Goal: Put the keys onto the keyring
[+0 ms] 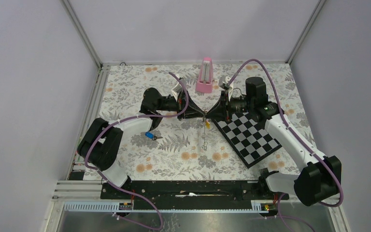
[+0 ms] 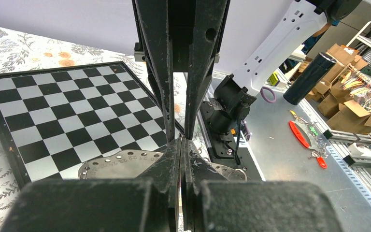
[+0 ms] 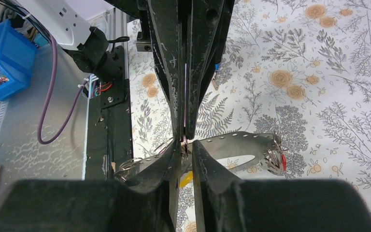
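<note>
Above the floral tabletop, left fingers pinch the keyring aloft, right fingers slightly open around it. The yellow key dangles there; the blue key lies apart, apparently unthreaded.

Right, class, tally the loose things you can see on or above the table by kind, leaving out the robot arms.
Keys: 2, blue key and yellow key
Keyring: 1
Pink block: 1
Checkerboard: 1
Total: 5
</note>
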`<state>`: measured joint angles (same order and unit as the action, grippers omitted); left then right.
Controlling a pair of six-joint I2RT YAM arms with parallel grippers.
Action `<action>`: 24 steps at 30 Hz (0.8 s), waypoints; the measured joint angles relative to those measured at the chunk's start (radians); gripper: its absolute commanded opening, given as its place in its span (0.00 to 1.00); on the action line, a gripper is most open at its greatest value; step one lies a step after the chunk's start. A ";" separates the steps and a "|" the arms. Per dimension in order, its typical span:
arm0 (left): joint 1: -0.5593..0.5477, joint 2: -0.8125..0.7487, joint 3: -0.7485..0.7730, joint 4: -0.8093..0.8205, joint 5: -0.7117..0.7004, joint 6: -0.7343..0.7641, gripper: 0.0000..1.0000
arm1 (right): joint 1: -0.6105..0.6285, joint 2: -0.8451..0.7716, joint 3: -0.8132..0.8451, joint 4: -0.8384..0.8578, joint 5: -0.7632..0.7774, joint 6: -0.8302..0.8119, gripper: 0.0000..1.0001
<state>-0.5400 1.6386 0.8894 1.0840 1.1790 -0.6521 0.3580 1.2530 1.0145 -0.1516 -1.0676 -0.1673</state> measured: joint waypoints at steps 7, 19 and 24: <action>0.000 0.000 0.000 0.014 0.000 -0.008 0.00 | 0.000 0.000 -0.012 0.003 0.000 0.000 0.16; 0.000 0.001 0.000 -0.005 0.003 0.013 0.09 | 0.003 0.000 0.002 -0.043 0.014 -0.036 0.00; 0.003 0.001 0.040 -0.214 0.015 0.200 0.24 | 0.046 0.000 0.070 -0.211 0.147 -0.166 0.00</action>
<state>-0.5373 1.6394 0.9295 0.8703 1.1942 -0.4526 0.4038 1.2530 1.0847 -0.3622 -0.9207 -0.3328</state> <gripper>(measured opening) 0.177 0.019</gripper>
